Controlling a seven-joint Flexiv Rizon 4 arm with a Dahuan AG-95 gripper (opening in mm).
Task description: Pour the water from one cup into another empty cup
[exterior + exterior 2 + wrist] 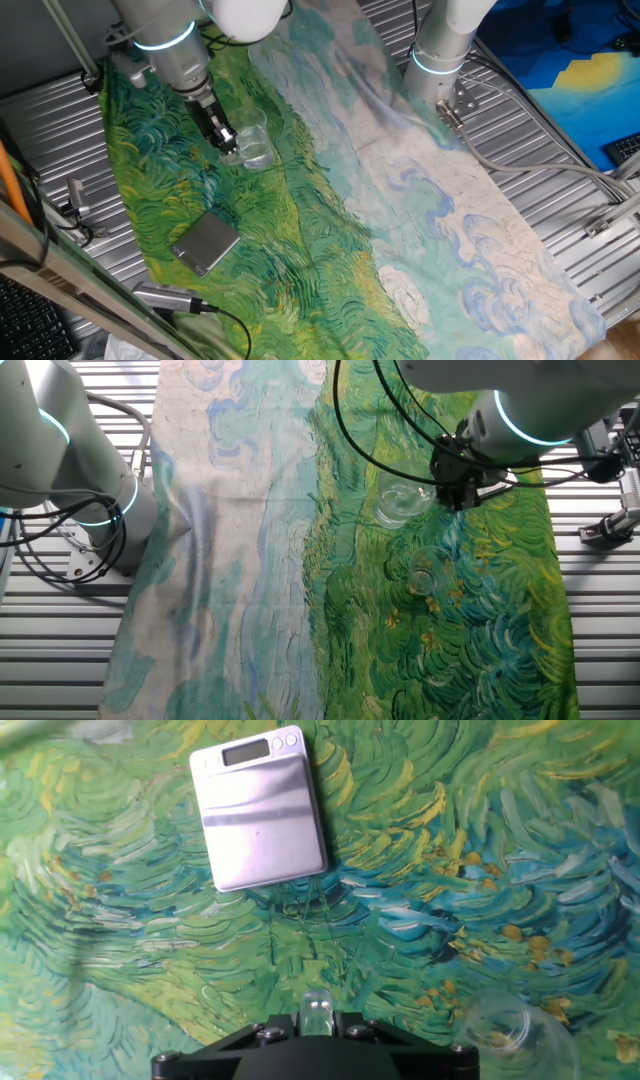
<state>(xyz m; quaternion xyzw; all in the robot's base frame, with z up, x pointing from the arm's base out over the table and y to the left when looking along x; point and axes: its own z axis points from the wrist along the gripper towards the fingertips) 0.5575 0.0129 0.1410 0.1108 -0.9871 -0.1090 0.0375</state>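
My gripper is shut on the rim of a small clear glass cup and holds it well above the green painted cloth. In the other fixed view the gripper has the cup tilted to the side. A second clear glass cup stands on the cloth close beside it; it also shows in one fixed view and in the hand view. In the hand view a strip of glass sits between my fingers. I can make out some water in the held cup.
A grey flat square scale lies on the cloth near the front, also in the hand view. A second arm's base stands at the far side. A black and silver tool with a cable lies at the front edge.
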